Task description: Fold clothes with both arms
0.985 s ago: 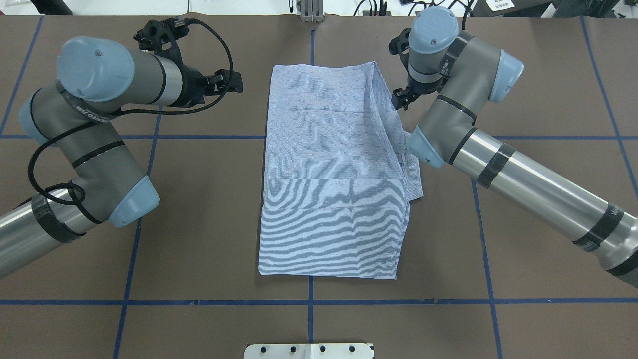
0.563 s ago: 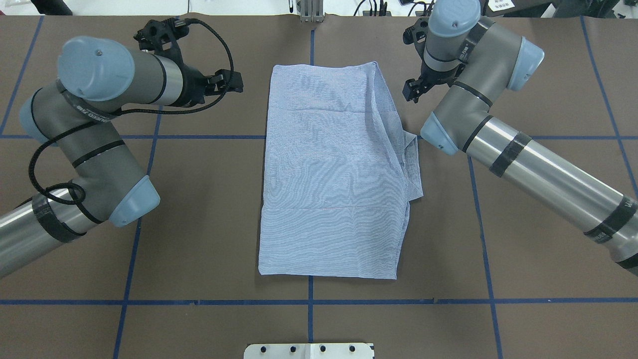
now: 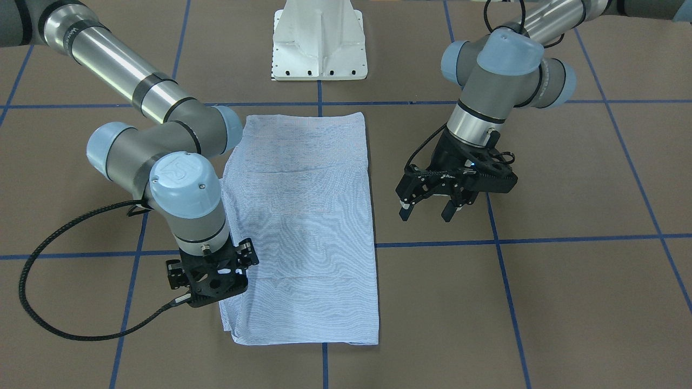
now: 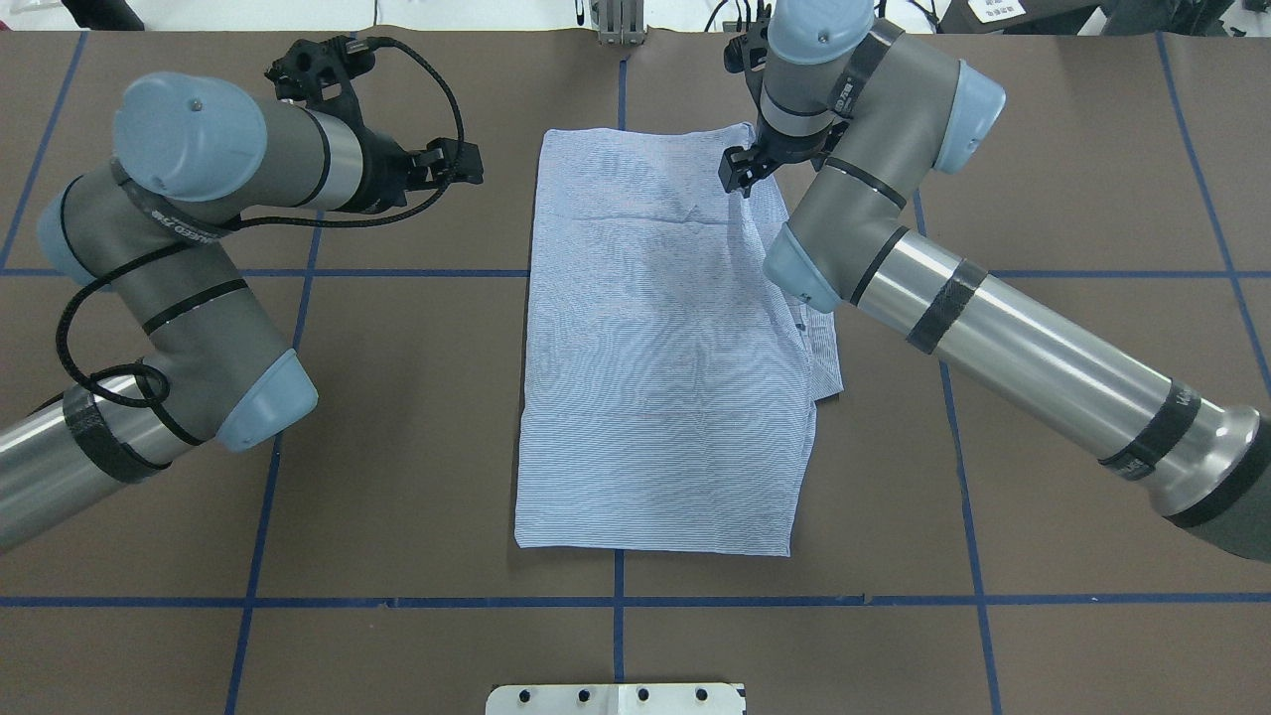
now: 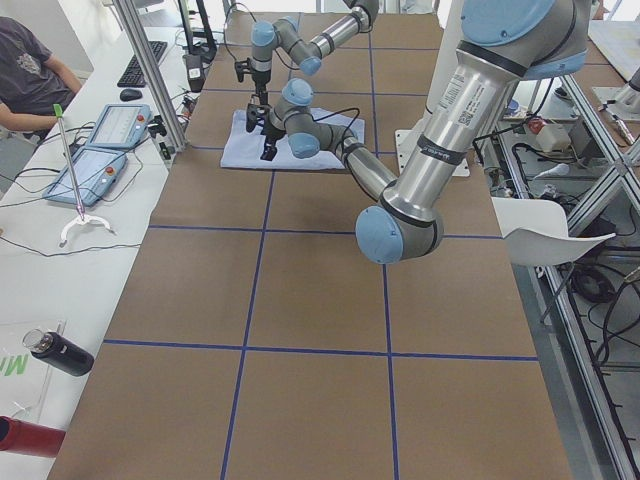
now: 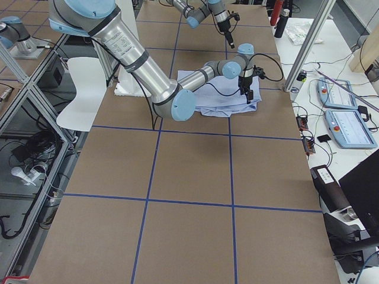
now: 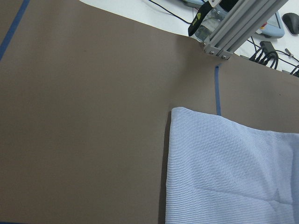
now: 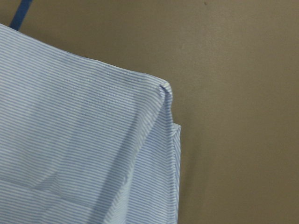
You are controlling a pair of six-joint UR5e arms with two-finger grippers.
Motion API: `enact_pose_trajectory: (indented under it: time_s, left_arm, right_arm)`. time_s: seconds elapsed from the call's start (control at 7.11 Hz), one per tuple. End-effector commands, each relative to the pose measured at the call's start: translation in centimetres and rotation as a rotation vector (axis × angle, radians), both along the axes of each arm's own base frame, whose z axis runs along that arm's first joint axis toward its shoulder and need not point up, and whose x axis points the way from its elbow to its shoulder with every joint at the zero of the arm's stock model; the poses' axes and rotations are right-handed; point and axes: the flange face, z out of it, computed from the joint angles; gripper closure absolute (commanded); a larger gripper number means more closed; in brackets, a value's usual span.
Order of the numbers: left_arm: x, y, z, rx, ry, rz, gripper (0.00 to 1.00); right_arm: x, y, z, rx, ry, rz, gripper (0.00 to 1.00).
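Observation:
The light blue striped shirt (image 4: pixel 665 348) lies folded into a tall rectangle in the middle of the table, with a loose flap sticking out on its right side (image 4: pixel 822 348). My right gripper (image 4: pixel 740 171) hangs over the shirt's far right corner, looks open and holds nothing. In the front-facing view it (image 3: pixel 210 286) stands over the shirt (image 3: pixel 303 216). The right wrist view shows that corner (image 8: pixel 161 91) curled up in a fold. My left gripper (image 4: pixel 459 164) is open and empty, away from the shirt's left edge; it also shows in the front-facing view (image 3: pixel 427 212). The left wrist view shows the shirt's far left corner (image 7: pixel 233 172).
The white pedestal base (image 3: pixel 319 48) stands at the robot's side of the table. An aluminium post (image 4: pixel 618 25) stands at the far edge, just behind the shirt. Blue tape lines (image 4: pixel 397 601) cross the brown table. Operator tablets (image 5: pixel 105 140) lie beyond the far edge.
My right arm first pulled away to the right of the shirt, then swung back left, so its gripper is now over the far right corner. The left arm and the shirt have not moved.

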Motion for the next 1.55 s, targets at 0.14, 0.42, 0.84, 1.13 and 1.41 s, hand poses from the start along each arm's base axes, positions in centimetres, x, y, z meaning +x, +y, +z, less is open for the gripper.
enact_pose_trajectory:
  time_s: [0.14,0.42,0.84,1.13,1.41]
  left_arm:
    - [0.1,0.0,-0.1,-0.002,0.002,0.0,0.0]
    - [0.0,0.0,-0.2,0.0,0.005,0.0,0.0]
    - [0.3,0.0,-0.2,-0.005,0.006,0.002,0.0]
    - [0.4,0.0,0.0,-0.008,0.002,0.003,0.0]
    - [0.4,0.0,0.0,-0.009,0.003,0.001,0.0]
  right_arm:
    - [-3.6,2.4,1.3,-0.022,0.031,-0.023,0.0]
    - [-4.3,3.0,2.6,-0.039,0.047,-0.028,0.0]
    - [-2.9,2.4,5.2,-0.059,0.081,-0.028,0.0]
    - [-0.5,1.3,7.0,-0.075,0.137,-0.055,0.0]
    - [2.1,0.8,8.9,-0.083,0.144,-0.059,0.0]
